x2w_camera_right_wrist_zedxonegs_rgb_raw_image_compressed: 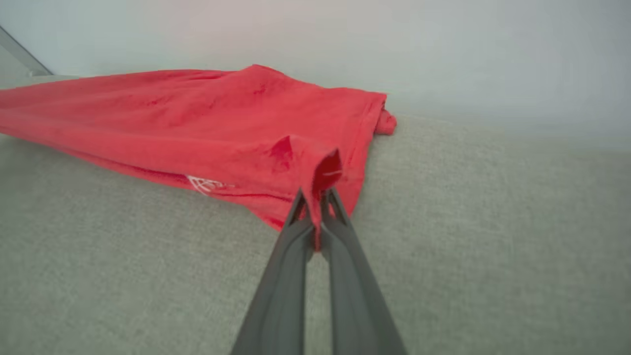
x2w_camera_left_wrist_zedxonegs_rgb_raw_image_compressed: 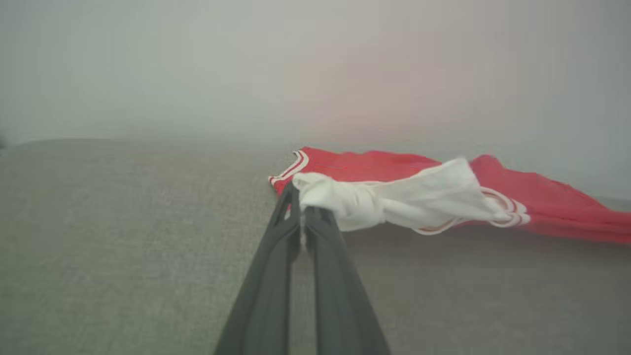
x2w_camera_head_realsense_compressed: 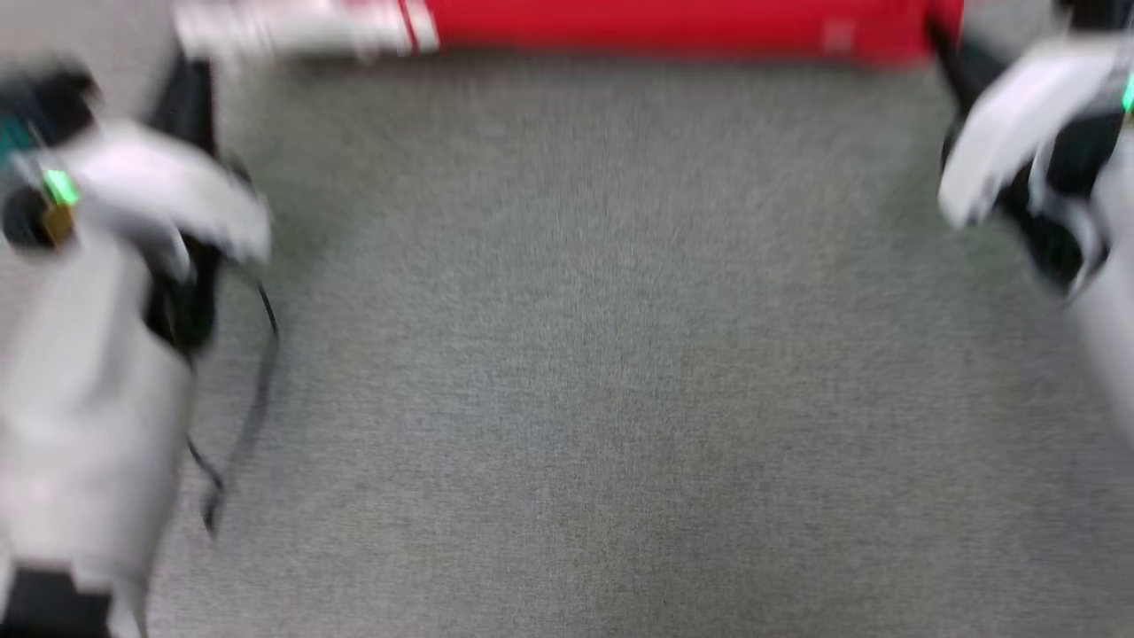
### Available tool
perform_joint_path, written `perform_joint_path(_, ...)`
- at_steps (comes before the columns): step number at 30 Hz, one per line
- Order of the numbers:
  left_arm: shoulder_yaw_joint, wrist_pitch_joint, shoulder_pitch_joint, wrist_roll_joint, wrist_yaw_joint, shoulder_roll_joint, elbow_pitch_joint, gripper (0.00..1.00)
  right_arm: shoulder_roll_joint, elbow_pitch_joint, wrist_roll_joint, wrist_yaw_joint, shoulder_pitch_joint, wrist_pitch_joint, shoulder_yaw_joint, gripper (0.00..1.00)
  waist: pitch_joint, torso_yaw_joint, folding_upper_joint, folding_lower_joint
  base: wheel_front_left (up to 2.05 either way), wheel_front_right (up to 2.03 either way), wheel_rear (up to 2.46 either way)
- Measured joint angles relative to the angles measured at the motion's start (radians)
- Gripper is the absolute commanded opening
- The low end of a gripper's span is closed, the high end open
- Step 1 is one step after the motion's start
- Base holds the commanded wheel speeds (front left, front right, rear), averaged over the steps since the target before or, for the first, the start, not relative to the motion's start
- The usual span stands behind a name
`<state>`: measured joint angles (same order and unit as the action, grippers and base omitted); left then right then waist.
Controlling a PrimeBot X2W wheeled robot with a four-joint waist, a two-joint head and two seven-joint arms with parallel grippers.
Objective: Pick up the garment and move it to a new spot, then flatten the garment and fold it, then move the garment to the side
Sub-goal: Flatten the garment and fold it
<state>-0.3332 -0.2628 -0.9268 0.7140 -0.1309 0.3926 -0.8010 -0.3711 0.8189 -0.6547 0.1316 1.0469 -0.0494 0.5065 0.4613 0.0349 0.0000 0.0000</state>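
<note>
The garment [x2w_camera_head_realsense_compressed: 673, 25], red with a white sleeve, stretches along the top edge of the blurred head view, above the grey fabric surface [x2w_camera_head_realsense_compressed: 585, 354]. In the left wrist view my left gripper [x2w_camera_left_wrist_zedxonegs_rgb_raw_image_compressed: 299, 207] is shut on the bunched white sleeve [x2w_camera_left_wrist_zedxonegs_rgb_raw_image_compressed: 394, 199], with the red body [x2w_camera_left_wrist_zedxonegs_rgb_raw_image_compressed: 557, 207] trailing to the right. Seen from the right wrist, my right gripper [x2w_camera_right_wrist_zedxonegs_rgb_raw_image_compressed: 318, 202] is shut on a pinched red fold at the garment's [x2w_camera_right_wrist_zedxonegs_rgb_raw_image_compressed: 197, 118] hem corner. Both held corners are lifted slightly off the surface.
My pale left forearm [x2w_camera_head_realsense_compressed: 97, 372] and its black cable [x2w_camera_head_realsense_compressed: 257, 390] fill the left side of the head view. The right forearm [x2w_camera_head_realsense_compressed: 1019, 133] comes in at the upper right. A pale wall [x2w_camera_right_wrist_zedxonegs_rgb_raw_image_compressed: 443, 44] rises behind the surface.
</note>
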Motion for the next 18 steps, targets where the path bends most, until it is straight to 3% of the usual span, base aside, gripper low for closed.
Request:
perform_joint_path(9,0.016,0.005,0.478,0.010,0.066,-0.039,0.172,0.00,-0.064,-0.134,-0.033,0.000,-0.408,0.001,-0.006,0.00,-0.234,0.008,0.0000,-0.0002,0.00,0.00,0.00)
perform_joint_path(18,0.037,0.095,0.864,0.075,0.189,0.007,0.425,0.00,-0.069,-0.299,-0.026,0.000,-0.805,-0.041,-0.152,0.00,-0.430,0.005,0.0000,-0.0004,0.00,0.00,0.00)
